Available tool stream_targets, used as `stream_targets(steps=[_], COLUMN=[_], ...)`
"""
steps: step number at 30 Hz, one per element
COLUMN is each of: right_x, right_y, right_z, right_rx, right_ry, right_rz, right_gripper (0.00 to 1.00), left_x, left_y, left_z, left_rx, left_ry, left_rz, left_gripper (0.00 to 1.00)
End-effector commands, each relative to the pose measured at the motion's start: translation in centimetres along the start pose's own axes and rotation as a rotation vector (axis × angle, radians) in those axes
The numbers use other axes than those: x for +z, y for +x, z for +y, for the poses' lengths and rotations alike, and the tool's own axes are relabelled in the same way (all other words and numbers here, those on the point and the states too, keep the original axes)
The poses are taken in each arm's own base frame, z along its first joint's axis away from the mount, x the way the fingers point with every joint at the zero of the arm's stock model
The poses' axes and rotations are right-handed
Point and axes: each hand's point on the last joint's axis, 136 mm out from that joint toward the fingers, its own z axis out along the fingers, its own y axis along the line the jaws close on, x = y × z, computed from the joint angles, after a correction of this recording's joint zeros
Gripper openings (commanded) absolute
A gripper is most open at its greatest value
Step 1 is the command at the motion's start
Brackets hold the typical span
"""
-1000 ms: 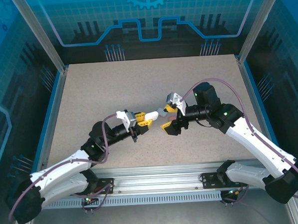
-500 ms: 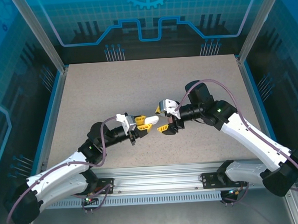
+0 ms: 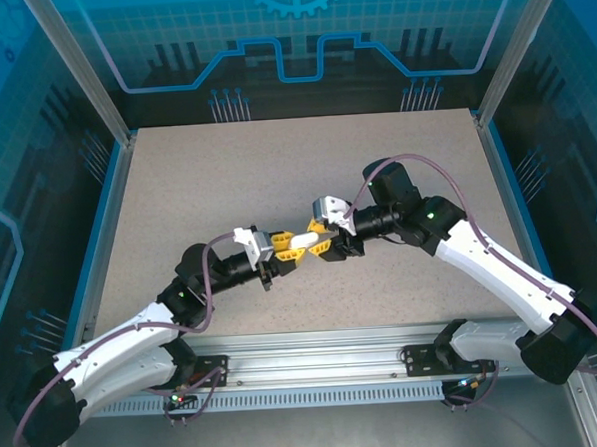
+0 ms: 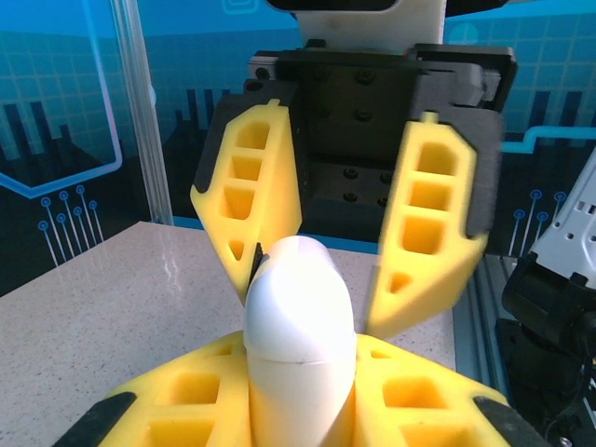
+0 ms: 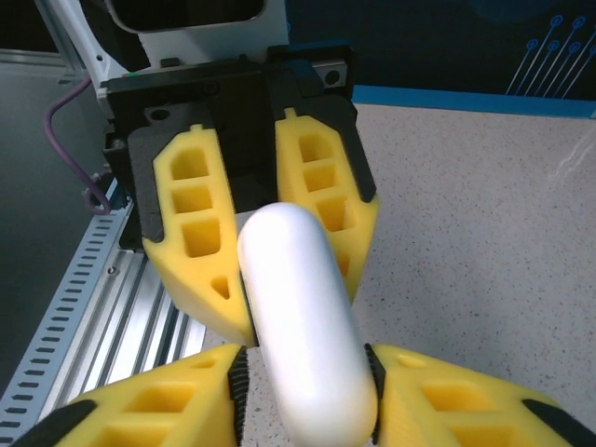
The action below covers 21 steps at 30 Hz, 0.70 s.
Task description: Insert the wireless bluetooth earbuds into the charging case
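Note:
A white pebble-shaped charging case [image 3: 302, 242] hangs closed above the middle of the table. My left gripper [image 3: 294, 247] is shut on one end of it. From the left wrist, the case [image 4: 298, 307] stands up between my own yellow fingers [image 4: 177, 400], its lid seam visible. My right gripper [image 3: 320, 244] faces the left one and is still closing around the other end. In the right wrist view its black pads [image 5: 238, 372] stand either side of the case [image 5: 298, 298], not yet shut on it, and the left gripper's fingers [image 5: 191, 242] hold the far end. The earbuds are hidden from me.
The speckled beige tabletop [image 3: 177, 190] lies bare under both arms. An aluminium rail [image 3: 316, 368] runs along the near edge. Blue printed walls and metal posts [image 3: 80, 75] enclose the other sides.
The right gripper moved left to the case held by the left gripper and its jaws partly closed from wide open around the case's free end and are still closing. The left gripper kept its grip.

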Motion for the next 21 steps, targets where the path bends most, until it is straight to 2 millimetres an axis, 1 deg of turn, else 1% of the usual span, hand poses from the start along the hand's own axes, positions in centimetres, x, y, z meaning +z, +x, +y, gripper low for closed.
stream_targets(steps=[1, 2, 4, 6, 8, 9, 12, 13, 16, 18, 21], right_x=[0.1, 0.1, 0.1, -0.1, -0.2, -0.3, -0.4, -0.3, 0.0, 0.7, 2.2], right_y=[-0.9, -0.8, -0.4, 0.2, 1.1, 1.6, 3.3, 3.9, 6.4, 8.4, 11.7], right_z=[0.8, 0.7, 0.5, 0.1, -0.4, -0.8, -1.3, -1.5, -2.3, -2.4, -2.3], right_rx=[0.029, 0.042, 0.061, 0.088, 0.125, 0.151, 0.224, 0.243, 0.324, 0.396, 0.525], right_ry=[-0.043, -0.039, -0.02, 0.013, 0.047, 0.073, 0.116, 0.13, 0.19, 0.197, 0.175], right_rz=[-0.021, -0.015, -0.005, 0.009, 0.023, 0.031, 0.059, 0.069, 0.118, 0.164, 0.243], right_gripper=[0.33, 0.31, 0.31, 0.3, 0.3, 0.29, 0.28, 0.28, 0.29, 0.29, 0.28], left_x=[0.2, 0.2, 0.1, 0.0, -0.3, -0.5, -1.2, -1.5, -2.7, -3.8, -5.2], left_y=[-0.9, -0.9, -0.9, -0.9, -0.9, -0.9, -0.7, -0.7, -0.7, -1.4, -2.3], left_z=[0.2, 0.2, 0.4, 0.5, 0.8, 0.9, 1.3, 1.4, 1.8, 2.1, 2.6], left_rx=[0.011, 0.009, 0.012, 0.014, 0.022, 0.026, 0.049, 0.057, 0.079, 0.098, 0.118], left_ry=[-0.01, -0.012, -0.023, -0.034, -0.056, -0.071, -0.11, -0.121, -0.173, -0.223, -0.283], left_rz=[-0.021, -0.021, -0.023, -0.024, -0.026, -0.026, -0.025, -0.023, -0.035, -0.075, -0.109], left_gripper=[0.0, 0.0, 0.1, 0.27, 0.4, 0.49, 0.69, 0.74, 0.83, 0.89, 0.93])
